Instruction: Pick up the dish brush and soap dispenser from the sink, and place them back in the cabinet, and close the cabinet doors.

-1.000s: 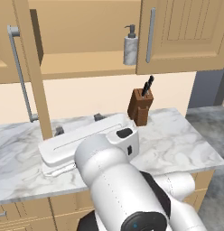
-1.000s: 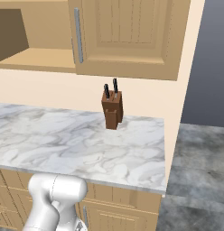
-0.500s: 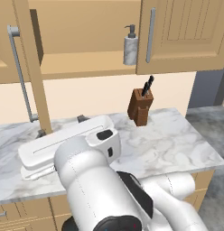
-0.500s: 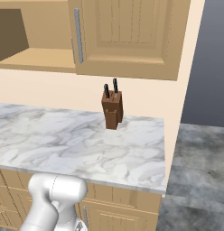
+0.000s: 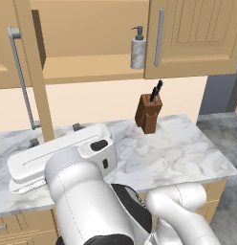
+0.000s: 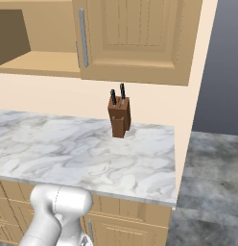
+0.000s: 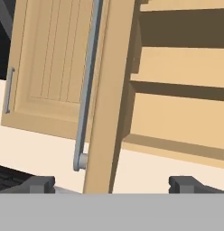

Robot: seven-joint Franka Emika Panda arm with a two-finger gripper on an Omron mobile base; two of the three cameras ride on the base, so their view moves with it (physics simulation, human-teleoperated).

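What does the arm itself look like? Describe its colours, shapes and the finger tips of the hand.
The arm is built of glossy white, rounded, bulbous segments with dark bands at the joints and a small black oval inset on one link. The hand ends in two small dark grey, blocky finger tips. No cables or lettering are visible.

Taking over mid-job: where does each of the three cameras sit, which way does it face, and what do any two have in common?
Left base view: behind the arm to its left, facing the counter, open cabinet and soap dispenser.
Right base view: behind it to its right, facing the counter, with the arm low left.
Hand view: on the hand, facing the open cabinet door; fingers wide apart.
Both base views share the knife block.
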